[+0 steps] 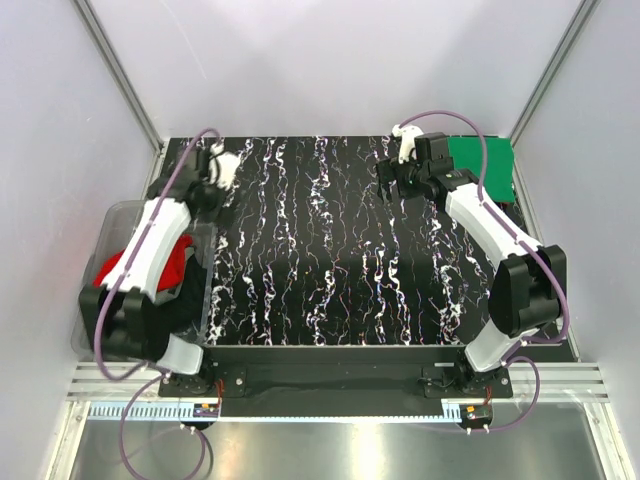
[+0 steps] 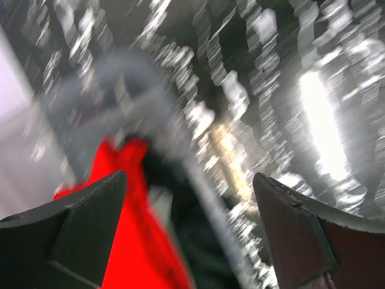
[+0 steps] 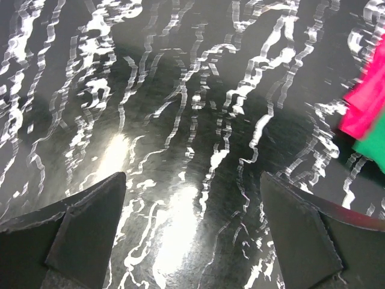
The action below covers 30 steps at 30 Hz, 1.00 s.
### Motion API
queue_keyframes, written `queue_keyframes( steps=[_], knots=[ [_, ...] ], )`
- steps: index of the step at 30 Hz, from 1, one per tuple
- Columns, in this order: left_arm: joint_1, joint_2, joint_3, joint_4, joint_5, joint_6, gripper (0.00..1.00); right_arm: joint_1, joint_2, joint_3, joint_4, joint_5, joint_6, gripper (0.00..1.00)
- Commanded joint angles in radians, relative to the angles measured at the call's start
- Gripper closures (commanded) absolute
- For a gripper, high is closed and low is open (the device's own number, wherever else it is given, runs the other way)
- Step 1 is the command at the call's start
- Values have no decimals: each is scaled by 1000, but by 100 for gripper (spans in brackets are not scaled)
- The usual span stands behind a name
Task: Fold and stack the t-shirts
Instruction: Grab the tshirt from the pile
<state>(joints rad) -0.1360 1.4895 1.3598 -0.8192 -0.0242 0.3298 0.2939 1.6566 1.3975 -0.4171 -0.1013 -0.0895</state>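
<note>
- White panel walls enclose a black marbled table (image 1: 330,260). One clear plastic bin (image 1: 120,210) stands at its 9 o'clock edge.
- T-shirts, counted: three.
  - One red t-shirt (image 1: 177,262) lies crumpled in the bin.
  - One green t-shirt (image 1: 482,165), folded square, lies at 1 o'clock.
  - One pink t-shirt (image 3: 361,108) shows only as an edge touching the green one, in the right wrist view.
- One dark item (image 2: 186,247) lies beside the red cloth in the bin. Its type cannot be told.
- Tools, counted: two.
  - The left gripper (image 1: 222,168) hangs by the bin's far end at 10 o'clock, fingers spread, nothing held.
  - The right gripper (image 1: 398,178) hangs over the table near the green t-shirt, fingers spread, nothing held.
- Step in hand, as judged: fetching the red t-shirt. Its folding is not yet begun.
- Next move, as judged: lower the left gripper into the bin, pinch a red edge, and carry it to the table centre. The right gripper is needed on the opposite edge for spreading.
</note>
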Motion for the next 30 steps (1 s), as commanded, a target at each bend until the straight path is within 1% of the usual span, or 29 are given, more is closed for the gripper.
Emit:
queue_keyframes(
  steps=[1,2,3,5,6,7,10,12,16,18,20,22,24,25,27,29,30],
  knots=[
    [45,-119,-88,5,-78,81,10,8,8,3,15,-140,-70,0],
    [67,-130,-115,3,-82,95,11,7,9,-8,14,-176,-88,0],
    [114,-138,-128,5,-88,103,11,7,8,-15,17,-204,-78,0],
    [166,-149,-155,-20,-91,121,12,7,12,-12,17,-308,-35,0],
    [211,-149,-163,-29,-88,129,12,8,12,-14,17,-346,-15,0],
    [231,-146,-166,-38,-82,136,13,11,14,-12,17,-374,-1,0],
    [305,-117,-177,-44,-45,130,16,19,-1,-34,15,-428,-16,0],
    [350,-77,-172,-47,-14,114,21,22,-21,-57,14,-422,-51,0],
    [392,-46,-176,-60,7,95,27,22,-44,-113,9,-411,-65,1],
    [397,-46,-192,-60,18,104,31,22,-53,-126,11,-420,-58,0],
    [397,-41,-217,-60,18,112,32,22,-54,-137,11,-436,-53,0],
    [397,-31,-234,-63,18,112,36,24,-57,-144,11,-437,-53,0],
    [397,-15,-237,-66,18,109,45,22,-60,-147,9,-439,-55,0],
    [397,-14,-235,-70,18,104,53,22,-61,-149,9,-439,-55,0],
    [398,-12,-229,-74,45,100,64,22,-60,-149,11,-439,-56,0],
    [397,-12,-211,-84,64,83,92,24,-58,-144,9,-439,-59,0],
    [398,-14,-200,-93,72,77,100,22,-57,-143,11,-436,-59,0]
  ],
)
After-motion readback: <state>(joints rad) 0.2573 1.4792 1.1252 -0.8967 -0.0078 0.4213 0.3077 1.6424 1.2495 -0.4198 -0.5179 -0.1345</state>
